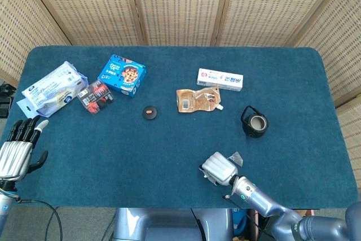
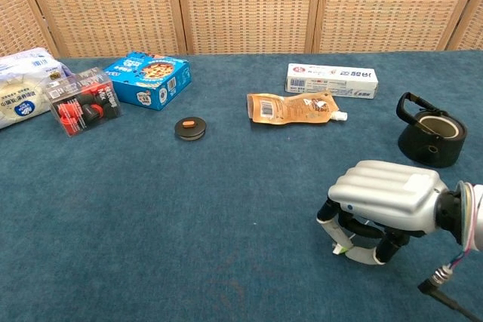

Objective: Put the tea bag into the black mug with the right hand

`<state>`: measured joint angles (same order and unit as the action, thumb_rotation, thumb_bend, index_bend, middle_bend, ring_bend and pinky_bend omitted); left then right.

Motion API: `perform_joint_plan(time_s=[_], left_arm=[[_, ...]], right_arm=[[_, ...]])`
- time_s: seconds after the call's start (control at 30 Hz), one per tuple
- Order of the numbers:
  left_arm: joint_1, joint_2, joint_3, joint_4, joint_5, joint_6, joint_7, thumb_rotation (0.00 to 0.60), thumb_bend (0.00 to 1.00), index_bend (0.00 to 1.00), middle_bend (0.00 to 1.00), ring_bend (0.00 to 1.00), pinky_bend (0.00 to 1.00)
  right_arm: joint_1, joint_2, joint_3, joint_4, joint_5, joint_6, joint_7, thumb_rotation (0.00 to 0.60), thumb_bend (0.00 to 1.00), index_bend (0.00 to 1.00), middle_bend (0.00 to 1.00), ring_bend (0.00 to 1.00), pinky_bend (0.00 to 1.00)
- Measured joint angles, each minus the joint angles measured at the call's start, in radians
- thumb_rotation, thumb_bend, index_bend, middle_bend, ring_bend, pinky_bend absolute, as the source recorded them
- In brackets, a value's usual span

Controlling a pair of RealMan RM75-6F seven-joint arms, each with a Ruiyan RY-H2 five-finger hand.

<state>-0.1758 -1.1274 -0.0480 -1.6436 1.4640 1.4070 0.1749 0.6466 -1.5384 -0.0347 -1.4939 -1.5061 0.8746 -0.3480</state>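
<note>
Fingers [image 2: 335,230] of our right hand [image 2: 385,200] close on the tea bag's string tag, the bag itself lying behind the hand; whether they truly pinch the tag, we cannot tell. We should close firmly before lifting. Beyond stands the black mug [image 2: 432,138], well apart, its path open. Farther back lie a pouch [image 2: 290,107], a disc [image 2: 190,127] and boxes. Our left hand [image 1: 16,150] waits, fingers apart.

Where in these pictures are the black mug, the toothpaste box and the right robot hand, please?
black mug [image 2: 432,139]: chest view, on its front wall.
toothpaste box [image 2: 332,80]: chest view, on its printed top face.
right robot hand [image 2: 383,195]: chest view, on its silver back.
</note>
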Motion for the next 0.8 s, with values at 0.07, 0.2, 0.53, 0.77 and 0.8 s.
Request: perform_joint_plan(time_s=[0.07, 0.2, 0.53, 0.77, 0.8], left_arm=[[0.0, 0.0, 0.0, -0.001, 0.0, 0.0, 0.0, 0.6, 0.41, 0.07, 0.0, 0.0, 0.0], [0.0, 0.0, 0.0, -0.002, 0.0, 0.0, 0.001, 0.6, 0.41, 0.07, 0.0, 0.0, 0.0], [-0.002, 0.001, -0.002, -0.006, -0.001, 0.001, 0.005, 0.6, 0.41, 0.07, 0.0, 0.0, 0.0], [-0.001, 0.001, -0.002, -0.006, -0.004, -0.001, 0.006, 0.6, 0.41, 0.07, 0.0, 0.0, 0.0], [-0.001, 0.001, -0.002, -0.006, -0.004, 0.0, 0.006, 0.6, 0.41, 0.07, 0.0, 0.0, 0.0]], right_arm=[[-0.002, 0.001, 0.0, -0.002, 0.0, 0.007, 0.0, 0.6, 0.62, 0.65, 0.93, 0.89, 0.96], [-0.006, 0.01, 0.003, -0.012, -0.003, 0.024, 0.003, 0.6, 0.62, 0.65, 0.93, 0.89, 0.96], [-0.007, 0.032, 0.009, -0.032, -0.005, 0.04, 0.017, 0.6, 0.65, 0.65, 0.93, 0.89, 0.96], [-0.005, 0.081, 0.033, -0.074, -0.004, 0.065, 0.029, 0.6, 0.65, 0.65, 0.93, 0.89, 0.96], [-0.005, 0.09, 0.038, -0.081, -0.004, 0.071, 0.031, 0.6, 0.65, 0.65, 0.93, 0.89, 0.96]])
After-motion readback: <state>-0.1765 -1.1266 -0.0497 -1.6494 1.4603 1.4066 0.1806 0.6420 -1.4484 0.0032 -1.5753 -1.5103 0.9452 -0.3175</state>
